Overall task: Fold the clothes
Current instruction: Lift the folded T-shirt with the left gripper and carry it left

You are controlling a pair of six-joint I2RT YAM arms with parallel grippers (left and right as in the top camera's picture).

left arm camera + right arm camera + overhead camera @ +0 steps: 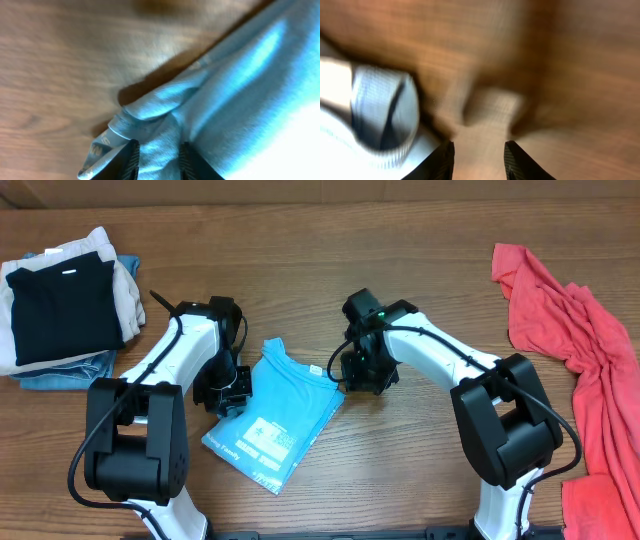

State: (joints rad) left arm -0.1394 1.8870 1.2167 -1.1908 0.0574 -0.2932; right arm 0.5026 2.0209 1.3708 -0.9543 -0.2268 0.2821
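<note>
Your left gripper [157,152] straddles the T-shirt's [275,420] bunched left edge; you cannot tell whether it pinches. Your right gripper [479,152] gapes empty, just right of the cloth.

From my remote seat I can read almost nothing. The folded sky-blue T-shirt [285,405] on the table carries a block of white print [262,442] near its lower end, but in the overhead view the letters are too small for me to make out a word or a number. In the left wrist view I see a strip of pale lettering [98,145] along the shirt's edge, too blurred to read. A small white label [68,273] sits at the neck of the black folded garment [60,310]; I see no writing on it. The right wrist view is too blurred for any text.
</note>
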